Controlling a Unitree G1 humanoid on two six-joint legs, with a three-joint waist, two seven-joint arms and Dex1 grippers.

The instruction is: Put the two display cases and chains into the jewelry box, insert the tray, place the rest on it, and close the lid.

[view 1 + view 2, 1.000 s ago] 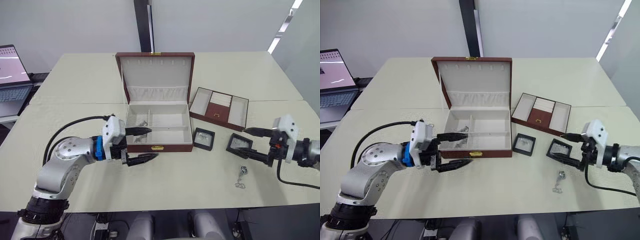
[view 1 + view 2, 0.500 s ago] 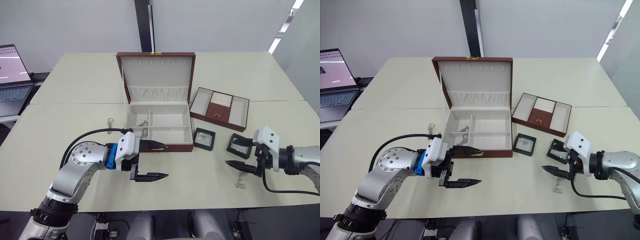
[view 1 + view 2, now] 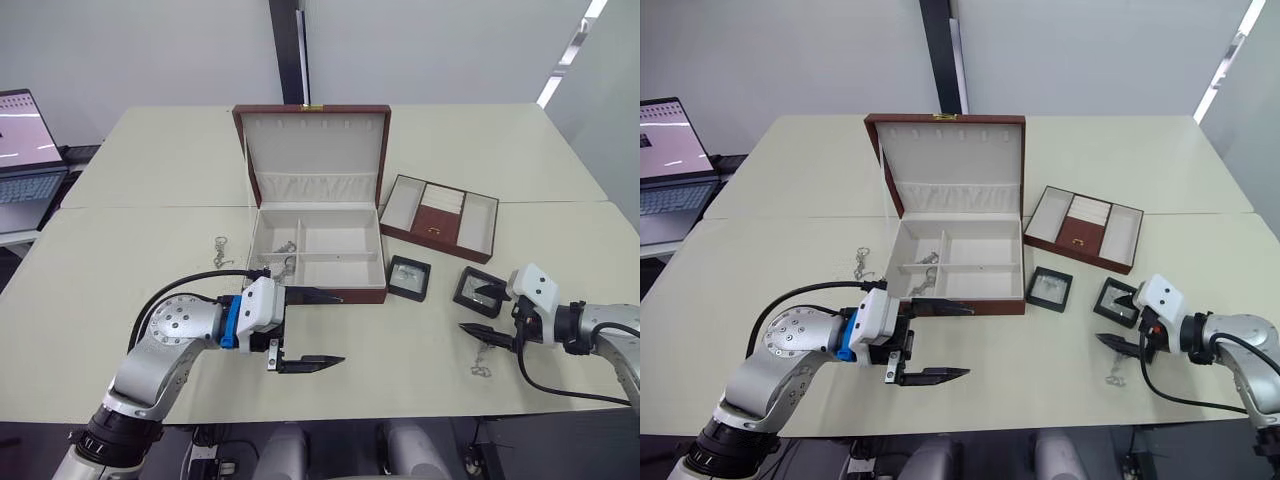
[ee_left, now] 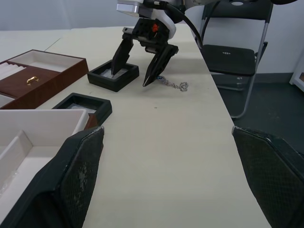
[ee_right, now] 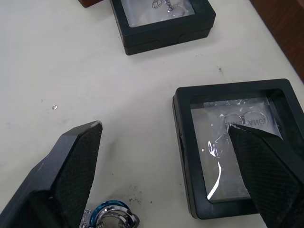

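Inside the open jewelry box (image 3: 318,252) lie two chains (image 3: 287,247).

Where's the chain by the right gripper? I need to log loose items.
In the left eye view, the chain lies on the table's right side, just below the right gripper and in front of the nearer display case.

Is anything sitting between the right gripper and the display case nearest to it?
Nothing visible. The right gripper, open, hovers beside that display case, one finger over its window. A chain lies near the other finger, not in the way.
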